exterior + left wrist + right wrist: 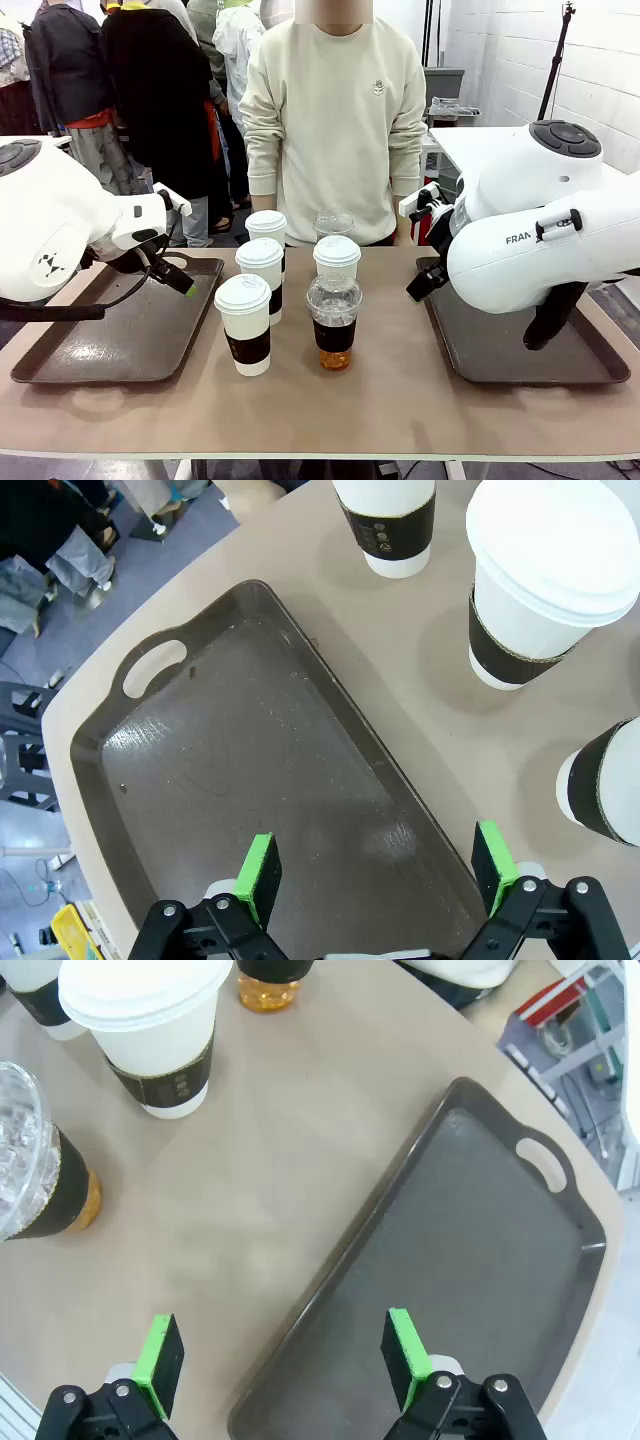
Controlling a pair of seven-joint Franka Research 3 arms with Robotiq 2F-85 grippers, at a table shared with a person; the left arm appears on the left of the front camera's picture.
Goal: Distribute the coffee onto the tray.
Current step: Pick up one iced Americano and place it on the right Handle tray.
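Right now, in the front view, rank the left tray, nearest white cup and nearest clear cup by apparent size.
1. left tray
2. nearest white cup and nearest clear cup: about alike, so unranked.

Rear clear cup [333,223] mostly hidden behind a white cup [337,262], frame centre; right tray [480,348] partly covered by right arm [540,240].

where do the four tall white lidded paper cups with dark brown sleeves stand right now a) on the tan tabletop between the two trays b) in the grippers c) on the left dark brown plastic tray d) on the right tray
a, the tall white paper cups stand on the tan tabletop, between the left dark brown tray and the right dark brown tray, touching neither.
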